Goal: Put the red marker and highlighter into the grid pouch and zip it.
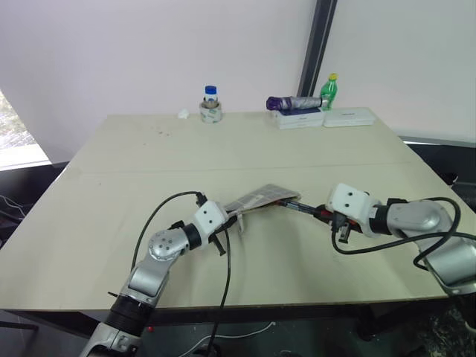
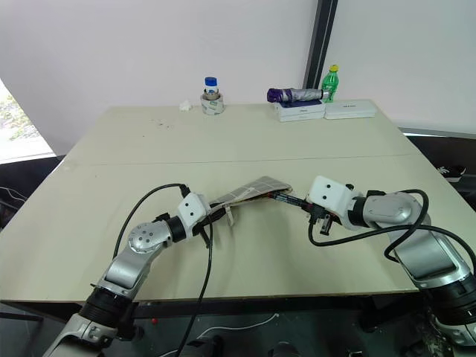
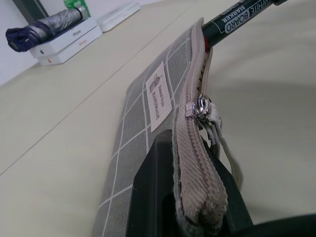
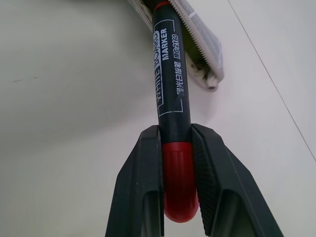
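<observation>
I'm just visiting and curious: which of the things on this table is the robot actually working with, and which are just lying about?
In use:
- red marker, held by the right gripper
- grid pouch, pinched by the left gripper

Lying about, at the table's far edge:
- folded umbrella on white boxes
- green bottle
- blue-capped jar

The red marker's [image 4: 170, 98] front end is hidden inside the grid pouch [image 3: 143, 118].
</observation>
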